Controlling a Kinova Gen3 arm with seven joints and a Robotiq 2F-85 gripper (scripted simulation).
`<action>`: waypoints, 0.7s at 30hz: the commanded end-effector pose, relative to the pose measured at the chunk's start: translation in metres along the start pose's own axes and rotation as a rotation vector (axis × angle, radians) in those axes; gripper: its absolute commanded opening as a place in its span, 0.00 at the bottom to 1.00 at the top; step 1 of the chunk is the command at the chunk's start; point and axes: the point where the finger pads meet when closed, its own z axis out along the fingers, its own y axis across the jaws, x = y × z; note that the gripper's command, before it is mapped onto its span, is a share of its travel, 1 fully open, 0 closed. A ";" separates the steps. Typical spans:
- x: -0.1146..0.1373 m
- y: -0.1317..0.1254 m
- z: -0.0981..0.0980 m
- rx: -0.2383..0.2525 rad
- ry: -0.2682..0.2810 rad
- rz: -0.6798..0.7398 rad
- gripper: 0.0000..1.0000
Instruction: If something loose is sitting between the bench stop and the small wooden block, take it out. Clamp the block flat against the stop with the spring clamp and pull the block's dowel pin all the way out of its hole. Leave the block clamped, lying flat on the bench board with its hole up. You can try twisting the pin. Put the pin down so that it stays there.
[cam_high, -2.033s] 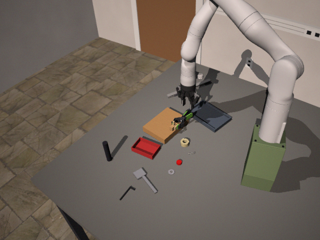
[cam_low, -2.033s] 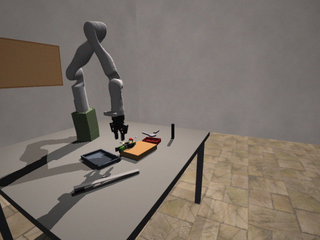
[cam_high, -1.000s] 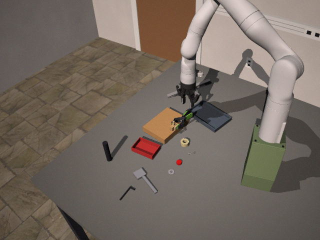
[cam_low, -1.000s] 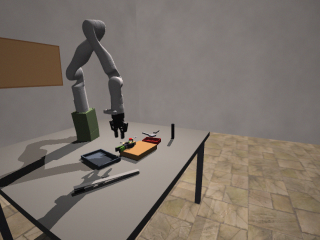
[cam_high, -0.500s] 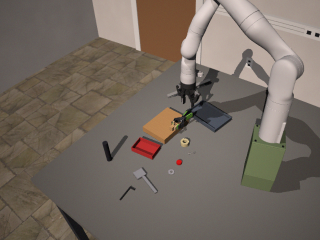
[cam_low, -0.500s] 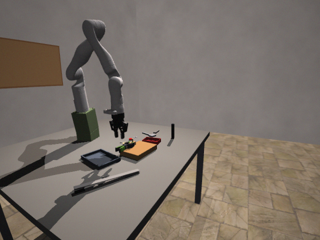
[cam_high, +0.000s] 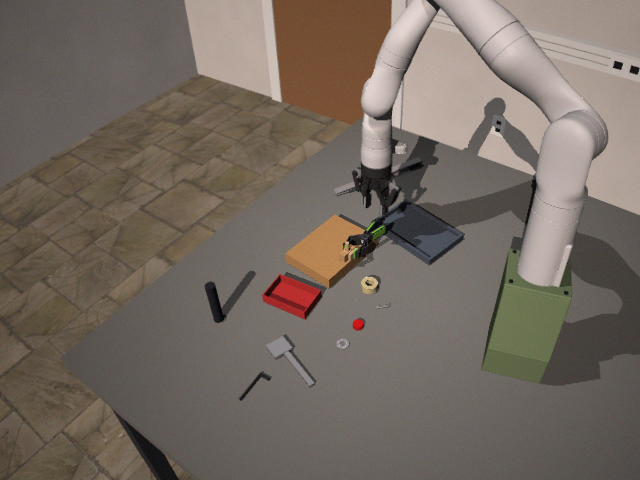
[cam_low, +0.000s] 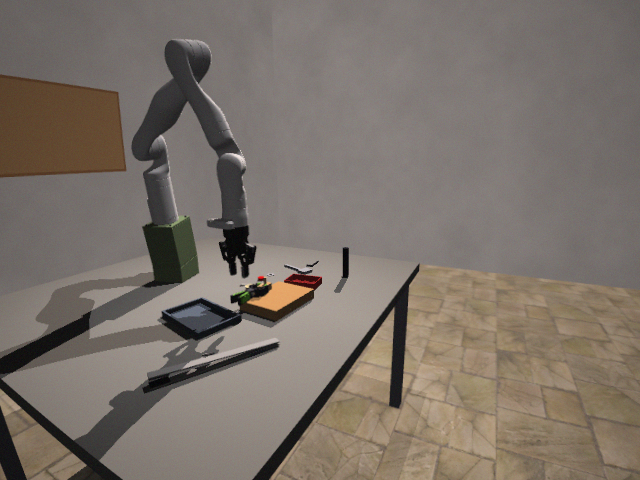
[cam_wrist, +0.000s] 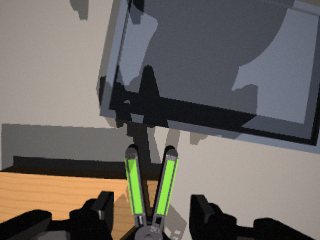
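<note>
The spring clamp (cam_high: 373, 232) (cam_low: 247, 294) (cam_wrist: 151, 186), black with green handles, lies at the right edge of the wooden bench board (cam_high: 315, 246) (cam_low: 281, 302) (cam_wrist: 45, 192). Its jaws sit over the small wooden block (cam_high: 345, 253). The block's pin and the stop are too small to make out. My gripper (cam_high: 376, 200) (cam_low: 237, 264) (cam_wrist: 151, 209) is open and empty. It hangs a little above the clamp's handles, which show between my fingers in the wrist view.
A blue-grey tray (cam_high: 439, 241) (cam_low: 175, 315) (cam_wrist: 111, 65) lies just past the board. A red tray (cam_high: 272, 295) (cam_low: 303, 280), tape roll (cam_high: 370, 284), red cap (cam_high: 358, 323), washer (cam_high: 339, 341), mallet (cam_high: 289, 352), hex key (cam_high: 247, 390), black cylinder (cam_high: 214, 302) (cam_low: 345, 261) and long bar (cam_low: 211, 361) lie around.
</note>
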 end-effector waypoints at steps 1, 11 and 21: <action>0.000 -0.001 -0.001 0.001 0.000 0.005 0.54; -0.004 0.000 -0.001 -0.002 0.000 0.055 0.54; -0.009 0.001 -0.001 -0.007 0.001 0.138 0.54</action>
